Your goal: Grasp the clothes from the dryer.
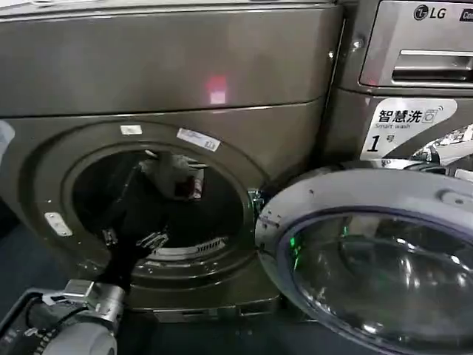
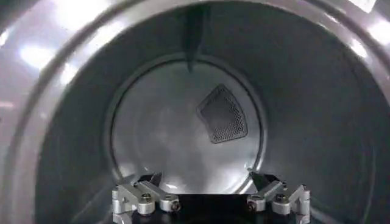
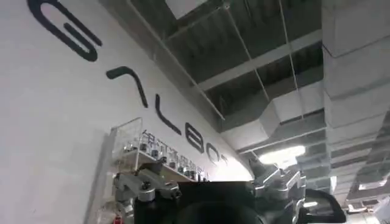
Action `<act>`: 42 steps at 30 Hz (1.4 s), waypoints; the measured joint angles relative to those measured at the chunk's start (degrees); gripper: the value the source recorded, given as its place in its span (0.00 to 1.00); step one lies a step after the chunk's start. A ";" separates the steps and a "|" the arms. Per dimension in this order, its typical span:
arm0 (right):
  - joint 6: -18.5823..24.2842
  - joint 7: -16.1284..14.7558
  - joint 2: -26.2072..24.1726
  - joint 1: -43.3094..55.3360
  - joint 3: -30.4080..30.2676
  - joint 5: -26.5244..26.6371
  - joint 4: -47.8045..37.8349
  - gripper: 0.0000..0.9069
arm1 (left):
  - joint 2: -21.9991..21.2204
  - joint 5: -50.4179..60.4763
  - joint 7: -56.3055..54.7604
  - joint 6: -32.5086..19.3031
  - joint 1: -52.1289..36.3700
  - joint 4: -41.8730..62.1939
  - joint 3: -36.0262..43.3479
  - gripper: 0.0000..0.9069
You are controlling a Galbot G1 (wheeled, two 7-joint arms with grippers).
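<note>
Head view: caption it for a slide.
Left gripper reaches into the open dryer toward the clothes, door swung aside.

The clothes [image 1: 177, 177] lie inside the dryer [image 1: 170, 81]; its open door [image 1: 369, 251] hangs to the right, another machine [image 1: 414, 74] behind it.

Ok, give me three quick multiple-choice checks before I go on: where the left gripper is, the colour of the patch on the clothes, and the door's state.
1. The left gripper is:
A. in the dryer's drum opening
B. on the door glass
C. at the neighbouring machine's drawer

2. The patch on the clothes is:
A. blue
B. red
C. green

3. The dryer door is:
A. shut
B. missing
C. swung open

Answers:
1 A: the left gripper faces the drum's back wall inside the dryer.
2 B: the clothes show a red patch.
3 C: the door hangs open beside the porthole.

The right gripper is parked, pointing towards a ceiling.
</note>
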 measured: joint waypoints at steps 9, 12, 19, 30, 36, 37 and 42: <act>-0.53 0.39 -0.05 -0.24 0.42 0.84 0.60 1.00 | -0.20 0.08 -0.02 -0.01 -0.37 0.35 0.09 1.00; -0.56 0.37 -0.05 -0.17 0.26 0.99 0.77 1.00 | -0.47 0.22 -0.02 -0.03 -0.38 0.41 0.20 1.00; -0.52 0.38 -0.03 -0.12 0.38 1.10 0.65 1.00 | -0.48 0.26 -0.03 -0.05 -0.37 0.42 0.09 1.00; -0.30 0.38 0.20 -0.32 0.41 1.29 0.86 1.00 | -0.26 0.22 -0.03 -0.06 0.01 -0.05 -0.03 1.00; -1.71 0.12 0.17 -0.99 1.33 0.94 1.53 1.00 | -0.36 -0.31 -0.12 -0.70 -0.20 0.54 -0.04 1.00; -1.78 -0.28 0.16 -1.04 1.44 0.62 1.65 1.00 | -0.46 -0.36 -0.14 -0.88 -0.28 0.73 -0.03 1.00; -2.06 -1.85 -0.10 -1.49 2.35 -1.30 2.08 1.00 | -0.68 0.14 -0.68 -2.20 -1.62 2.97 0.37 1.00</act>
